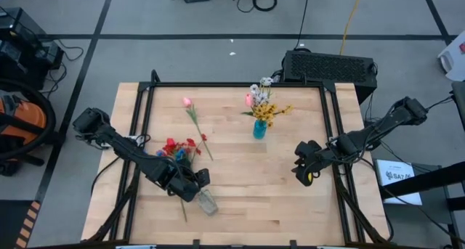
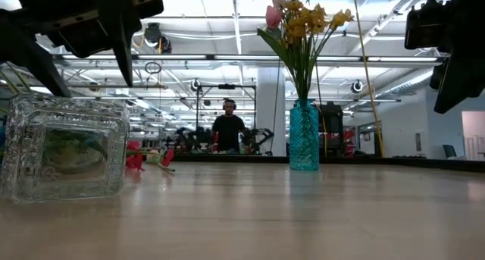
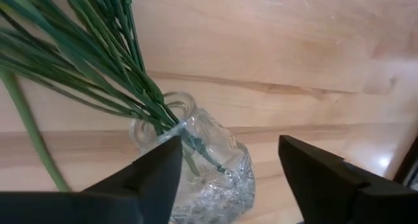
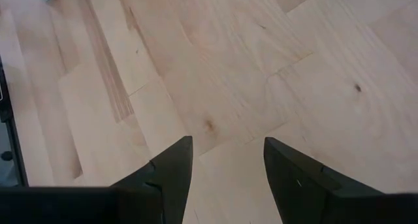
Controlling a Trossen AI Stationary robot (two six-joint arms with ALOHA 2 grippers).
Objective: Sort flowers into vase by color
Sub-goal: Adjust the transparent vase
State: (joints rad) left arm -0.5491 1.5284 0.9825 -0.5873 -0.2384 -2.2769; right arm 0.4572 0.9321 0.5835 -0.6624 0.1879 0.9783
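A clear glass vase (image 1: 207,202) lies on its side near the table's front left. Green stems (image 3: 111,61) run into its mouth (image 3: 173,110); their red and blue blooms (image 1: 178,149) rest on the wood. My left gripper (image 1: 196,181) hangs open just above the vase (image 3: 215,178), one finger over each side, touching nothing. A pink tulip (image 1: 192,115) lies flat farther back. A teal vase (image 1: 259,129) stands upright with yellow, pink and white flowers (image 1: 263,104). My right gripper (image 4: 225,162) waits open over bare wood at the right.
One loose stem (image 3: 26,129) lies on the table beside the clear vase. Black rails (image 1: 142,133) run along the table's left and right sides. A black box (image 1: 330,66) sits behind the far edge. A person (image 2: 227,127) stands in the room beyond the table.
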